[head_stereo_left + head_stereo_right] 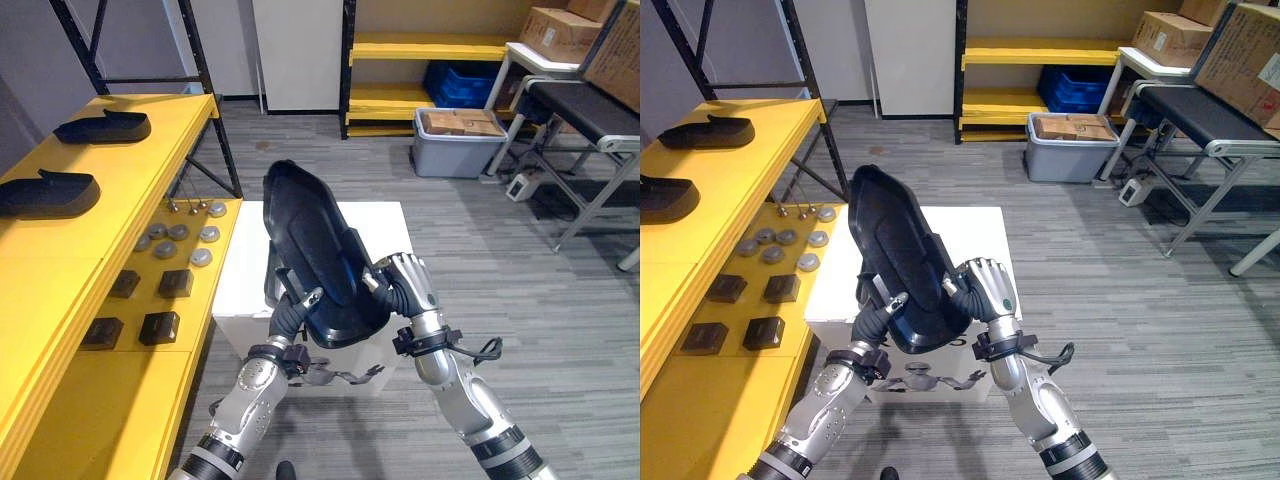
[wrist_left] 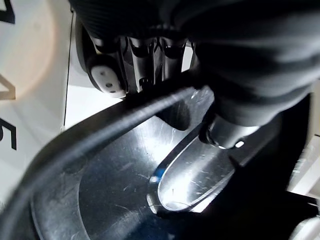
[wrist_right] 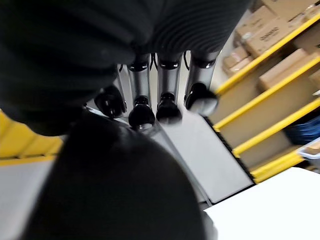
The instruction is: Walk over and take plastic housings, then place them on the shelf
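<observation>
A large black plastic housing [image 1: 315, 250] stands tilted on end above a white box [image 1: 375, 225], held between both hands. My left hand [image 1: 292, 315] grips its lower left edge with curled fingers; the glossy inside of the housing [image 2: 125, 185] shows past them in the left wrist view. My right hand [image 1: 405, 288] is curled round the lower right edge, and its fingers [image 3: 167, 107] lie against the dark shell [image 3: 120, 185]. Two more black housings [image 1: 105, 127] [image 1: 45, 193] lie on the top of the yellow shelf [image 1: 60, 270] at the left.
The shelf's lower level holds several round metal discs [image 1: 180, 240] and black blocks [image 1: 160, 327]. A grey bin of cartons [image 1: 458, 140] stands on the carpet ahead, before another yellow rack [image 1: 430, 48]. A metal-legged table [image 1: 585, 110] is at the right.
</observation>
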### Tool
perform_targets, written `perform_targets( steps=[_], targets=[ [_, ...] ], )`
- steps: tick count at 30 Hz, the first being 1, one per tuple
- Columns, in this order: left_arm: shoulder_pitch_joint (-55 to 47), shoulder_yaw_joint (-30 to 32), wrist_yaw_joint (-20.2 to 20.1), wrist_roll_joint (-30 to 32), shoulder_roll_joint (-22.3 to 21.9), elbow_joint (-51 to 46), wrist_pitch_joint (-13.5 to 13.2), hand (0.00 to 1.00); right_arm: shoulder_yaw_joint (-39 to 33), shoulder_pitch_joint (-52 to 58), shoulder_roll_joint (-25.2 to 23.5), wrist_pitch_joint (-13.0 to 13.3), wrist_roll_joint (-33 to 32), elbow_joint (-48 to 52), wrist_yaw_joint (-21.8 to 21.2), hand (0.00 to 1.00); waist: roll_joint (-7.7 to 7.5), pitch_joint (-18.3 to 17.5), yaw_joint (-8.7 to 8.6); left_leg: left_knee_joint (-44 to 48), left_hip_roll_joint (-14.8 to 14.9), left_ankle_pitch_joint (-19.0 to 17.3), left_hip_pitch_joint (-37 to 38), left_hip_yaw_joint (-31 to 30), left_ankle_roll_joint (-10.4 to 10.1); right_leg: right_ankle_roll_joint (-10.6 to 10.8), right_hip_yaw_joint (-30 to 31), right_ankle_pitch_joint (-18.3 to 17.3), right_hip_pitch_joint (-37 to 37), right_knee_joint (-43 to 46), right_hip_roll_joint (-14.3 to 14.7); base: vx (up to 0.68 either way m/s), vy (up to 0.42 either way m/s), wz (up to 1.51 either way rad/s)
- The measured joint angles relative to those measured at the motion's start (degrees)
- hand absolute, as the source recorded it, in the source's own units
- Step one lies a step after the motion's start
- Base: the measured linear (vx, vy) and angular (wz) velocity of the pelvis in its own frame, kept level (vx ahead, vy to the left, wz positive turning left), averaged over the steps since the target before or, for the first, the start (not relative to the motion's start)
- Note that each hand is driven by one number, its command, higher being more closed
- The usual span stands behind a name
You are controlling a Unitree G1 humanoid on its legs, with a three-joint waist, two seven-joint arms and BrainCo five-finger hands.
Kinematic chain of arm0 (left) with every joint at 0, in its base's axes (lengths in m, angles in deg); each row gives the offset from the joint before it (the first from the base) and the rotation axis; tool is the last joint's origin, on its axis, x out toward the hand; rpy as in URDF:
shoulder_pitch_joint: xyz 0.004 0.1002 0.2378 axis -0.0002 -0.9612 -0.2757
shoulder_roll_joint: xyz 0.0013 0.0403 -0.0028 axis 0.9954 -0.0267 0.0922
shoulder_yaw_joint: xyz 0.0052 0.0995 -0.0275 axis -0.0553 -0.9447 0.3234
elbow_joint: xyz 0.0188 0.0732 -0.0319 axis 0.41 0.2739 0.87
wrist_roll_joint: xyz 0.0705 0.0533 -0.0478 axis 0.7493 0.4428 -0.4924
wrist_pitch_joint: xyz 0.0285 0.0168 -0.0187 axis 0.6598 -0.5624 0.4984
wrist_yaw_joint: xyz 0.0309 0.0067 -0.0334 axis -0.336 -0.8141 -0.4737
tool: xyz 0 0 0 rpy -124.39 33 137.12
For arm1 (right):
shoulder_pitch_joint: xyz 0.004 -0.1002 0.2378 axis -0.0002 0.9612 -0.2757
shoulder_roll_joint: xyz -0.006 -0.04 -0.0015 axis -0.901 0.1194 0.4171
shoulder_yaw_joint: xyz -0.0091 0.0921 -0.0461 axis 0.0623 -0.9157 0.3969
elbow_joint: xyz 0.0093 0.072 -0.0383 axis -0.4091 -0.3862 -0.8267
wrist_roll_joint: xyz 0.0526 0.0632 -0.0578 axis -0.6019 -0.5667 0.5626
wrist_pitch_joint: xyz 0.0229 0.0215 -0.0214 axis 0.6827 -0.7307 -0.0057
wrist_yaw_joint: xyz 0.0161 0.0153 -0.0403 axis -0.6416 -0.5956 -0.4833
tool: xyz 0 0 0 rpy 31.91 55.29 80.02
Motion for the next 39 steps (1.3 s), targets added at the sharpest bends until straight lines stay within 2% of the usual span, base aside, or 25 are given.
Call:
perform_targets(
  steps=[5, 13, 16, 18, 21, 25, 29, 35, 39],
  targets=[
    [0.0, 0.66, 0.48, 0.64, -0.14, -0.28, -0.03, 1.0, -0.32, 2.3, -0.94, 0.39, -3.42, 0.24, 0.18, 0.0, -0.16, -0.23, 0.22, -0.01, -0.17, 0.02, 0.64, 0.08, -0.03, -0.01, -0.03, -0.03, 0.46, 0.24, -0.06, 0.0, 0.0, 0.0],
    [-1.27, 5.64, -0.01, 12.71, -4.26, -11.16, 0.07, 1.0, -9.77, 7.61, -3.47, 6.88, -13.83, 7.96, -1.59, 0.0, -0.14, -0.24, 0.28, -0.25, -0.39, 0.0, 0.93, 0.08, -0.1, 0.24, -0.11, -0.69, 0.0, 1.72, -0.31, -0.02, 0.008, 0.0],
    [-2.65, 8.18, -0.8, 16.98, -6.38, -13.14, 0.02, 1.0, -15.41, 8.53, -4.62, 8.93, -19.92, 10.63, -3.14, 0.0, -0.12, -0.26, 0.3, -0.26, -0.45, -0.26, 0.96, 0.04, -0.44, 0.42, -0.14, -0.94, -0.26, 2.13, -0.38, -0.01, 0.005, 0.0],
    [-6.12, 12.55, -1.17, 19.11, -6.5, -15.14, -0.1, 1.0, -27.28, 9.59, -6.98, 8.89, -25.06, 11.86, -2.95, 0.0, -0.12, -0.26, 0.16, -0.26, -0.51, -0.36, 0.95, 0.04, -0.55, 0.43, -0.15, -0.96, -0.26, 2.11, -0.44, 0.0, 0.0, 0.0],
    [-10.78, 17.8, -1.05, 21.68, -6.75, -16.48, -0.1, 1.0, -39.66, 11.84, -6.99, 8.88, -31.52, 11.82, -2.43, 0.0, -0.09, -0.28, -0.13, -0.26, -0.65, -0.43, 0.92, 0.03, -0.62, 0.5, -0.18, -1.0, -0.26, 2.02, -0.58, 0.0, 0.0, 0.0],
    [-14.88, 20.63, -1.04, 23.83, -7.46, -17.67, -0.1, 1.0, -45.35, 16.53, -7.15, 9.16, -37.26, 9.78, -2.76, 0.0, -0.04, -0.33, -0.23, -0.25, -0.7, -0.4, 0.83, 0.04, -0.58, 0.55, -0.19, -0.97, -0.27, 1.81, -0.64, 0.0, 0.0, 0.0],
    [-17.72, 21.77, -2.21, 24.93, -8.94, -18.71, -0.11, 1.0, -46.53, 20.35, -7.43, 9.31, -40.33, -1.04, -4.96, 0.0, 0.18, -0.57, -0.28, -0.25, -0.7, -0.41, 0.53, -0.05, -0.59, 0.54, -0.3, -0.98, -0.52, 1.79, -0.65, 0.0, 0.0, 0.0],
    [-22.85, 24.42, -3.19, 26.05, -10.72, -18.8, -0.22, 1.0, -46.57, 26.35, -9.09, 7.11, -40.56, -24.12, -11.01, 0.0, 1.15, -1.19, -0.13, -0.26, -0.65, -0.33, 0.5, -0.22, -0.48, 0.57, -0.81, -1.01, -0.3, 1.91, -0.67, 0.0, 0.0, 0.01],
    [-24.83, 24.35, -3.46, 27.16, -11.27, -18.8, -0.23, 1.0, -45.28, 27.15, -10.86, 6.05, -40.96, -35.8, -13.02, 0.0, 1.4, -1.35, 0.07, -0.27, -0.54, -0.6, 0.7, -0.32, -0.86, 0.67, -1.17, -1.27, -0.01, 2.33, -0.64, -0.01, -0.001, 0.05]
  ],
)
